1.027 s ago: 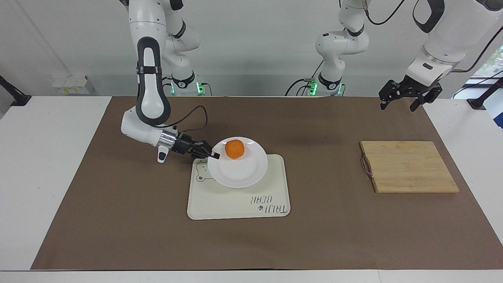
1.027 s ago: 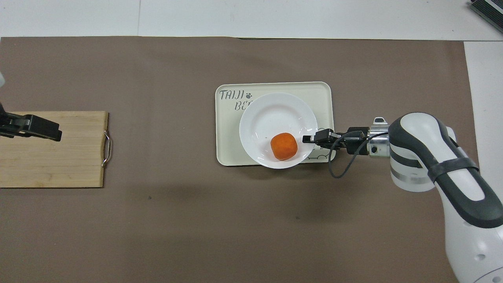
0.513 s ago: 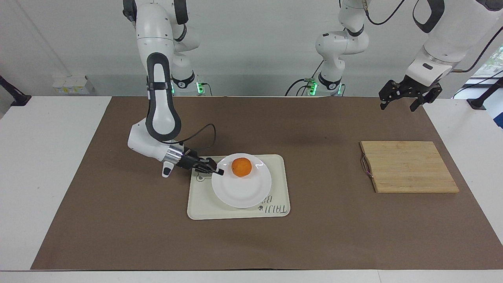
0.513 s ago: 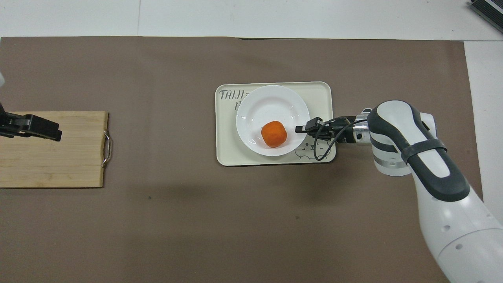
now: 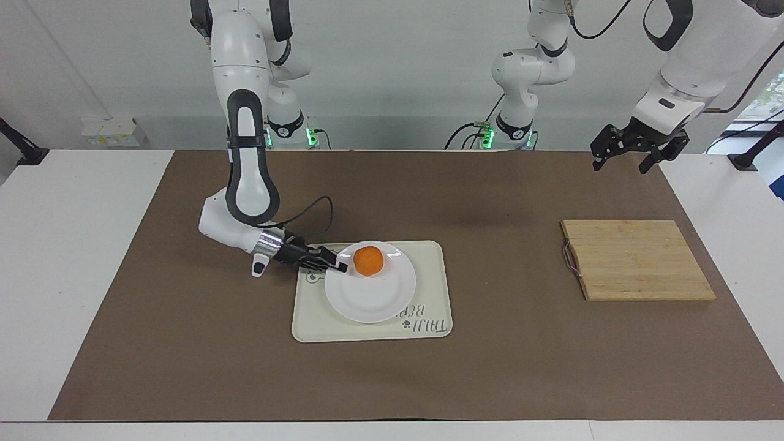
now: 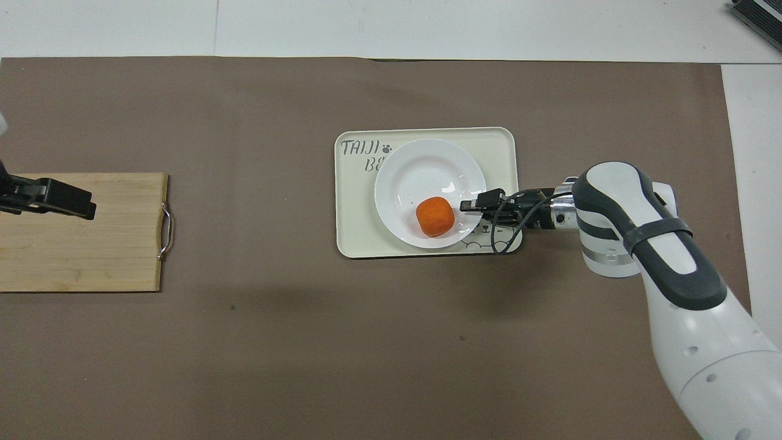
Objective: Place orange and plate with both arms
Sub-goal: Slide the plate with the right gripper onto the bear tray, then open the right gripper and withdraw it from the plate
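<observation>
- While the right tool point(image 5: 335, 266) lies low and nearly flat at the plate point(image 5: 370, 294), its fingers are opening at the plate's rim at the edge toward the right arm's end of the bench; top finger sits over the rim, lower one hidden under it.
- Overhead view agrees: right tool point(image 6: 475, 203) tip overlaps the plate point(image 6: 427, 177) rim, approx level w/ the orange.
- Plate sits on the cream tray point(image 5: 429, 260), toward the tray's robot-side half; can't tell if fully flat on it or a touch lifted at the edge by the right tool.
- Orange point(image 5: 369, 260) rests in the plate, on the part nearer the robots, just beside the right tool's tip but not touching it. In overhead view the orange point(image 6: 434, 216) is off-centre, toward the right arm.
- Tray point(image 6: 354, 238) is mid-bench on the brown mat point(image 5: 502, 367); "TAIJI BEAR" lettering partly covered by the plate, bear drawing partly under the right tool.
- Left tool point(image 5: 623, 156) hangs in the air w/ fingers spread apart, holding nothing, arm waiting; seen from overhead, left tool point(image 6: 61, 200) is over the wooden board.
- Wooden board point(image 5: 637, 260) lies flat toward the left arm's end of the bench, well apart from the tray; metal handle on its tray-side edge.
</observation>
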Tool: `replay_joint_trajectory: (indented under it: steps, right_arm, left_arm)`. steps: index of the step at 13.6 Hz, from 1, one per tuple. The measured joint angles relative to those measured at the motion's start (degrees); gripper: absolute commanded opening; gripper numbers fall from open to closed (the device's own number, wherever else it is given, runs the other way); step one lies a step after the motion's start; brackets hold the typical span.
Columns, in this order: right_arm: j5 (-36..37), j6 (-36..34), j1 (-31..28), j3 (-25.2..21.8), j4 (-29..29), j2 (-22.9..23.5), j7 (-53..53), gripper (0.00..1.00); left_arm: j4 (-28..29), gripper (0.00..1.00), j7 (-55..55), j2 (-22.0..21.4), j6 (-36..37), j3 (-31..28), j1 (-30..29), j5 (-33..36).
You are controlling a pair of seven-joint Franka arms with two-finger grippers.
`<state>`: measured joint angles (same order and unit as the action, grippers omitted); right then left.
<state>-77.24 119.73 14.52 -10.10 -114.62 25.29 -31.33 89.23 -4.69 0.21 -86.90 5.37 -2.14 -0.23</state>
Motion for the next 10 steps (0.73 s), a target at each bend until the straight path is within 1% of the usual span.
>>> replay_joint_trajectory:
  steps: [2, 4, 6, 8, 10]
  right_arm:
    - [0.93, 0.00, 0.05, -0.01, 0.23, -0.49, 0.11, 1.00]
    - [7.06, 0.05, 0.00, -0.26, 1.03, -2.49, 3.23, 1.00]
    - [18.30, 0.07, -0.22, -0.55, 2.59, -6.18, 10.00, 1.00]
    - [30.96, 0.00, -0.61, -0.60, 4.21, -10.64, 17.34, 1.00]
    - [42.14, -0.31, -0.66, -0.61, 4.92, -15.11, 24.18, 1.00]
  left_arm:
    - [0.00, 1.00, 0.00, 0.00, 0.00, 0.00, 0.00, 0.00]
    - [0.00, 1.00, 0.00, 0.00, 0.00, 0.00, 0.00, 0.00]
    - [0.00, 1.00, 0.00, 0.00, 0.00, 0.00, 0.00, 0.00]
    - [0.00, 1.00, 0.00, 0.00, 0.00, 0.00, 0.00, 0.00]
    - [0.00, 1.00, 0.00, 0.00, 0.00, 0.00, 0.00, 0.00]
